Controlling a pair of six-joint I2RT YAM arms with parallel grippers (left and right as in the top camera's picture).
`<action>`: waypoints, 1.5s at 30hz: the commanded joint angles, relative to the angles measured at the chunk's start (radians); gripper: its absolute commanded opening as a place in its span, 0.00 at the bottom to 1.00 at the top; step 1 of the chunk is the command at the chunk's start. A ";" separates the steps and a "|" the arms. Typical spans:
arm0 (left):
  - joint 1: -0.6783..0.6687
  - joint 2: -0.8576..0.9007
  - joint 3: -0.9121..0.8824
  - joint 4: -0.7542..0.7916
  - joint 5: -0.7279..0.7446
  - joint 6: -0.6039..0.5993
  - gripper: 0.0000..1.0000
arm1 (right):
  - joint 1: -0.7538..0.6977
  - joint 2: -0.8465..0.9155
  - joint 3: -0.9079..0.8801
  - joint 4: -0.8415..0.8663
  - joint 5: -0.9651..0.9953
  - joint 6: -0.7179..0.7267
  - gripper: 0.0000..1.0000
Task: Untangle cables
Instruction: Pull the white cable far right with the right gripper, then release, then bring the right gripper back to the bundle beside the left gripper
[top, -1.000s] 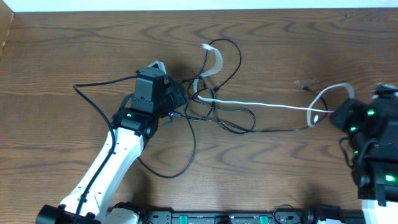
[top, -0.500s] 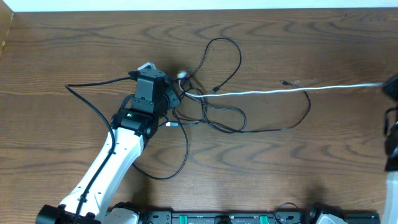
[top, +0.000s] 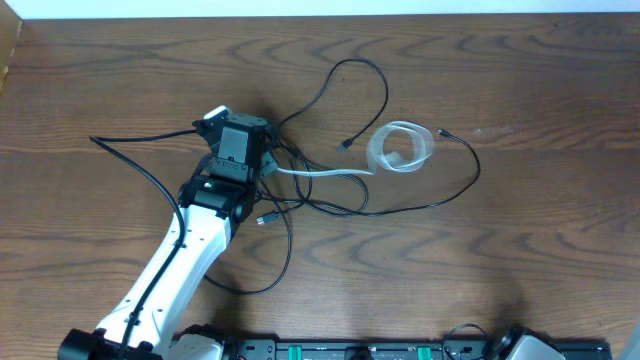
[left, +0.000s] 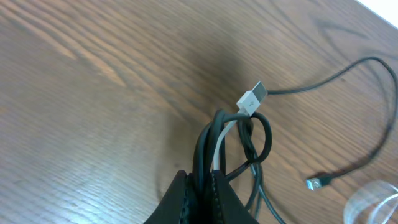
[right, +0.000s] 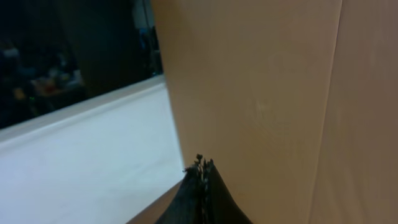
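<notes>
Thin black cables (top: 385, 95) lie looped across the middle of the wooden table. A thin white cord (top: 320, 172) runs from the tangle to a loose coil at the centre right. My left gripper (top: 262, 162) is shut on the tangle. In the left wrist view its jaws (left: 202, 179) pinch black cable loops (left: 266, 140) and the white cord (left: 219, 146). A white plug (left: 252, 99) sticks out just beyond. A small plug (left: 317, 182) lies loose. My right gripper (right: 200, 167) is shut, empty, and off the overhead view.
A thicker black wire (top: 140, 165) runs along the left arm. One black cable loop (top: 255, 288) reaches towards the table's front edge. The right wrist view shows a tan wall (right: 267, 93) and a white surface (right: 81, 162).
The right gripper drew the white cord far to the right, then left the overhead view. The cord is now free and has sprung back into a coil. The left gripper drifted slightly left.
</notes>
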 joint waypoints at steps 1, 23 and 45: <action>0.006 0.002 -0.002 -0.014 -0.081 0.013 0.08 | -0.004 0.042 0.017 0.049 0.064 -0.179 0.01; -0.054 0.002 -0.002 0.289 0.533 -0.368 0.08 | 0.336 0.187 -0.003 -0.744 -1.115 0.214 0.42; -0.149 0.001 -0.002 0.382 0.532 -0.391 0.08 | 0.756 0.637 -0.005 -0.517 -0.968 0.465 0.49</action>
